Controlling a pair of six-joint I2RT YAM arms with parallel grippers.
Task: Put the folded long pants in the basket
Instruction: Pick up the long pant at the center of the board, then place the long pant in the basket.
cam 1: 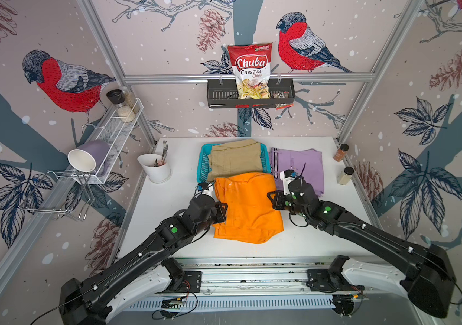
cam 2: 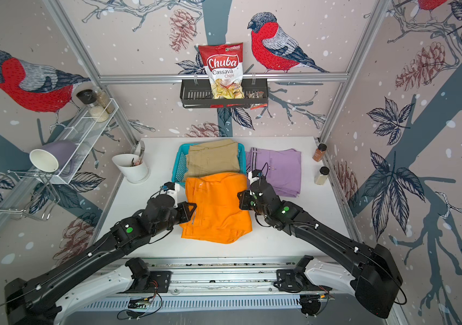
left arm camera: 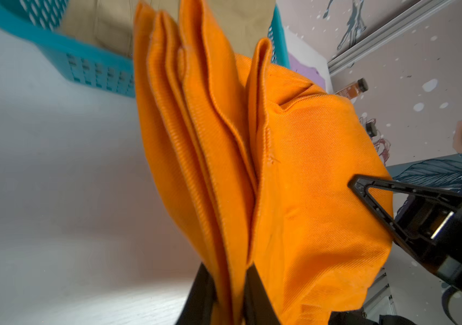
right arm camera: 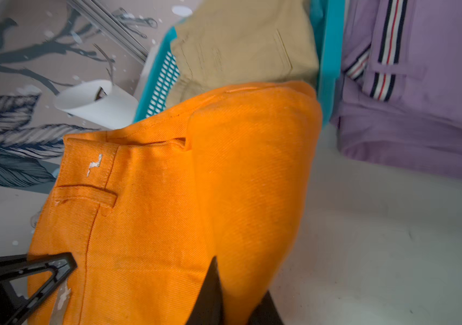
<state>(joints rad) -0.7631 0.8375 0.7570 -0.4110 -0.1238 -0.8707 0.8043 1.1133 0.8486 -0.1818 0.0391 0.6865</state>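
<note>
The folded orange long pants (cam 1: 248, 208) (cam 2: 215, 208) are held by their left and right edges, with their far edge reaching the near rim of the turquoise basket (cam 1: 203, 163) (cam 2: 177, 166). My left gripper (cam 1: 221, 209) (left arm camera: 230, 270) is shut on the left edge's layered folds. At the right edge, my right gripper (cam 1: 272, 197) (right arm camera: 239, 277) is shut on the cloth. Folded tan pants (cam 1: 235, 159) (right arm camera: 246, 47) lie in the basket. Lilac pants with striped trim (cam 1: 300, 166) (right arm camera: 421, 98) lie on the table right of the basket.
A white utensil cup (cam 1: 155, 168) stands left of the basket. Two spice jars (cam 1: 340, 152) (cam 1: 345, 176) stand at the table's right edge. On the back wall is a black rack (cam 1: 221, 97) with a chips bag. A white wire shelf (cam 1: 117, 132) with a mug hangs at the left.
</note>
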